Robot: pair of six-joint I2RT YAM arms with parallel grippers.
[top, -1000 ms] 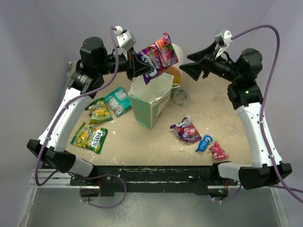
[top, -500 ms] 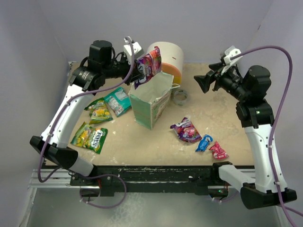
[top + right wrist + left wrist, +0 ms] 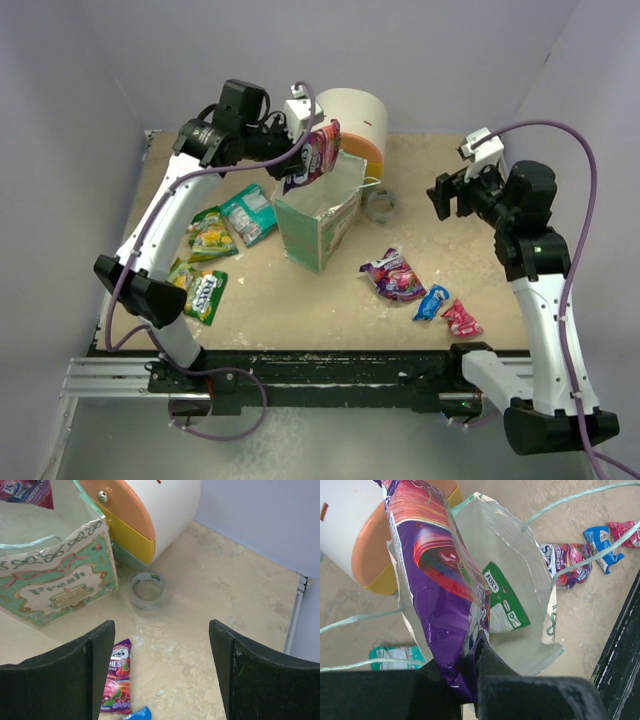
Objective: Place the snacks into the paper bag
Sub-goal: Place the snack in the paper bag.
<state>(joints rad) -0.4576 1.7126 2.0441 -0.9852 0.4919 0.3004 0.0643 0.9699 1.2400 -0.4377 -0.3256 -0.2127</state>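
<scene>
1. The left end effector [image 3: 469,677] is clamped tight on one end of a purple packet [image 3: 440,580]. The packet is glossy, crinkled film with red fruit print, and it is held tilted above the far rim of the bag.
2. The bag [image 3: 320,225] stands upright mid-desk. It is boxy mint-green paper, white inside, with a ragged top edge, thin string handles and "Fresh" printed on its front. A green packet [image 3: 502,605] lies inside it.
3. The right end effector [image 3: 161,635] is spread wide with nothing between its fingers. It is raised over the right side of the desk, well apart from the bag.
4. Loose snacks, all shiny film, lie flat on the desk.
   - Left of the bag are two yellow-green packets [image 3: 210,235] and a teal packet [image 3: 250,213].
   - Right of the bag are a purple-pink packet [image 3: 393,275], a blue packet [image 3: 432,300] and a red packet [image 3: 462,318].
5. Behind the bag sits a round drawer unit [image 3: 355,120] with a smooth cream shell and orange and yellow fronts. A clear ring [image 3: 147,590] lies flat just beside it.
6. The desk [image 3: 450,260] is beige and mottled, with pale scuffs — a black rail runs along its near edge. Plain lilac walls [image 3: 450,50] enclose it.
</scene>
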